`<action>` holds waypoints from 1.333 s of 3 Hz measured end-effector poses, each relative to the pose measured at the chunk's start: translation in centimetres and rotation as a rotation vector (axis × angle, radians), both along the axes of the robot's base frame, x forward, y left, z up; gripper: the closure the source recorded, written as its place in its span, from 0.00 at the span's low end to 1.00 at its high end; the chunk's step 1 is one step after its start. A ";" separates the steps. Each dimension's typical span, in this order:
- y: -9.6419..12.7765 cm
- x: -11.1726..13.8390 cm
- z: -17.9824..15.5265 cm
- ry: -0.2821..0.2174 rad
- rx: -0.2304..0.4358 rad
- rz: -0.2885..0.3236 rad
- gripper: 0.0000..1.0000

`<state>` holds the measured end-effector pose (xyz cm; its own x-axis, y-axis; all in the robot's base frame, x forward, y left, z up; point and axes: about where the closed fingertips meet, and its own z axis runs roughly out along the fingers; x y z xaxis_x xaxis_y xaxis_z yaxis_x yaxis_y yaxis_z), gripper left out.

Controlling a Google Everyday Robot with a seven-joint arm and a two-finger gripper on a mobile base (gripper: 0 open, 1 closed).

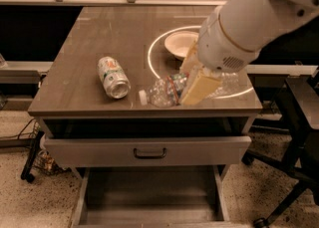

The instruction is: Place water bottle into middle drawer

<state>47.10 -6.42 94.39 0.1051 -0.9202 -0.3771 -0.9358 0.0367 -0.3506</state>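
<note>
Claw (183, 86) low over front of worktop (89, 38), right of centre. You see its two cream fingers (199, 86) clamped on middle of water bottle (162, 91). Bottle on its side at worktop's front edge, white cap pointing left; cannot tell whether it touches surface. Drink can (113, 76) on its side left of bottle, apart from it. White bowl (179, 43) behind claw. Below, middle drawer (149, 197) pulled open under drawer front (99, 150) with dark handle.
</note>
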 end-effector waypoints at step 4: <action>-3.4 -5.5 -12.2 0.102 0.003 -0.003 1.00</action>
